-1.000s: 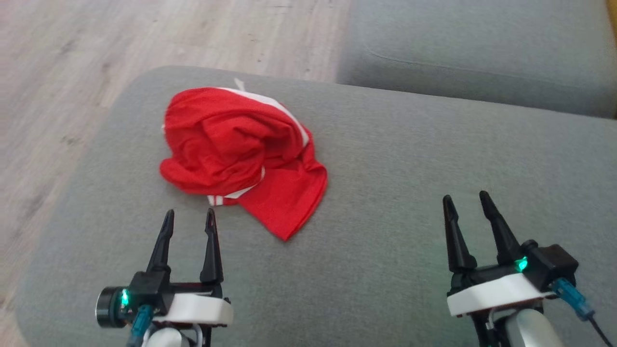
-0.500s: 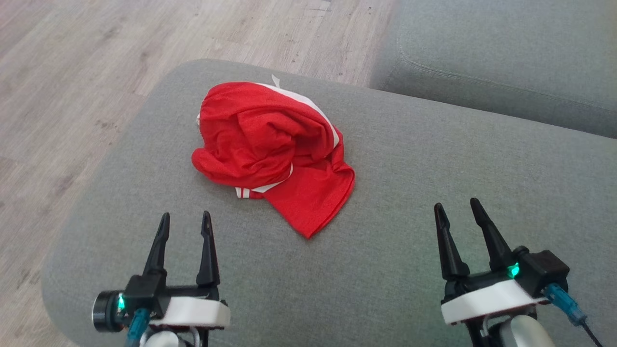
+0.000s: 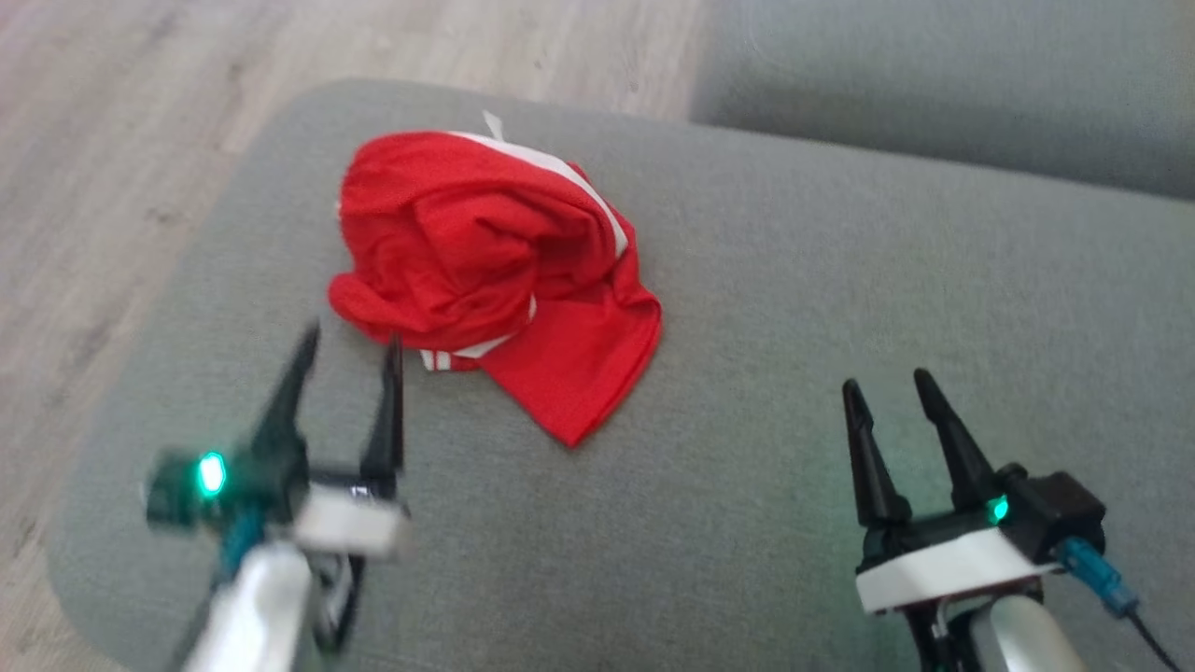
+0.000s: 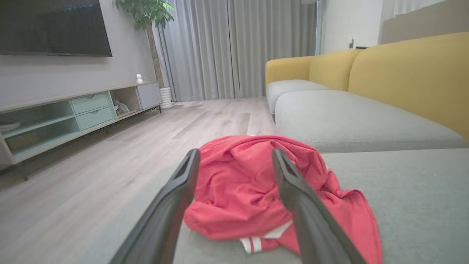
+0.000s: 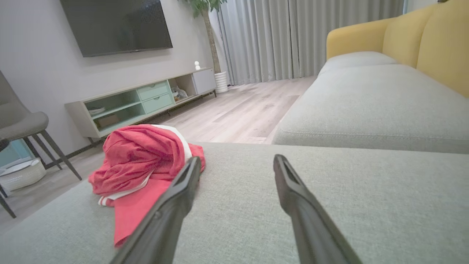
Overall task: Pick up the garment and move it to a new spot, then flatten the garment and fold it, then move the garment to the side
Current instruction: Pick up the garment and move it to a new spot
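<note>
One crumpled garment (image 3: 485, 271), television (image 5: 117, 25) in wrist views

We can read no text, label, brand, number or sign in any of these views. The garment (image 3: 485, 252) shows us red cloth with white stripes, and we make out no lettering on it.

Red knit-cloth garment (image 3: 485, 243), matt, gry rough-weave fabric cushion (image 3: 822, 299), pale wood-grain floor (image 3: 112, 121)

One garment (image 3: 485, 271), two pincers (image 3: 355, 334) (image 3: 886, 379), two grey cushions (image 3: 747, 523) (image 3: 934, 93).
</note>
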